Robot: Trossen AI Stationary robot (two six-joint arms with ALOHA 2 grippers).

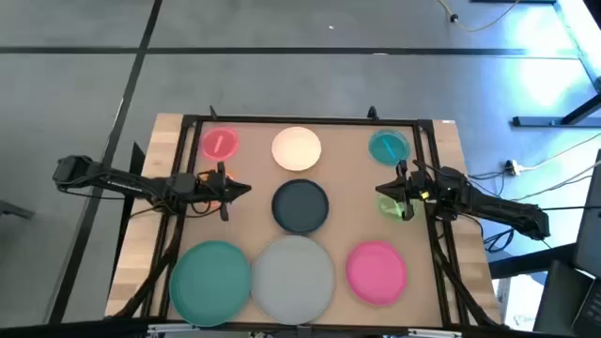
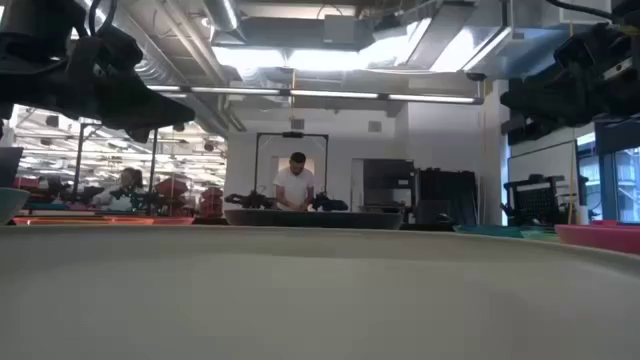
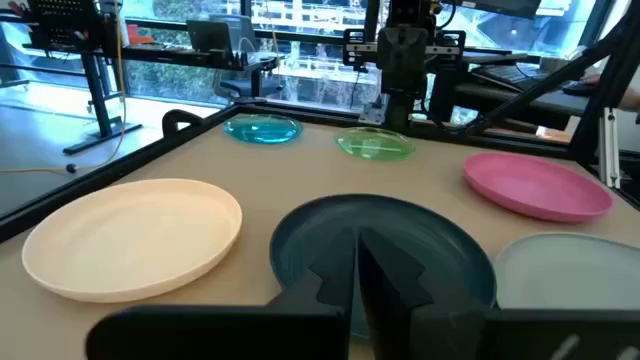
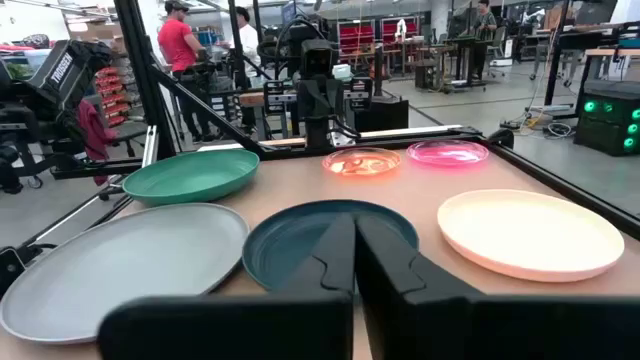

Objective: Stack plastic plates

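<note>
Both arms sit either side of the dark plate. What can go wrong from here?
1. The left gripper and right gripper both face the dark grey plate; reaching together, they could collide.
2. The green plate lies under the right arm; lowering there may knock it.
3. Both grippers look shut, so they might push plates rather than grip.

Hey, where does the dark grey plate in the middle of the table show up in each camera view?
High view: the dark grey plate lies at the table's centre, between the two arms.
Low view: a dark rim at mid-picture, beyond the pale plate up close; probably it.
Left wrist view: bottom centre, just past that arm's fingers.
Right wrist view: bottom centre, again just past the fingers.
Shared landmark: the cream plate right beside it.
</note>
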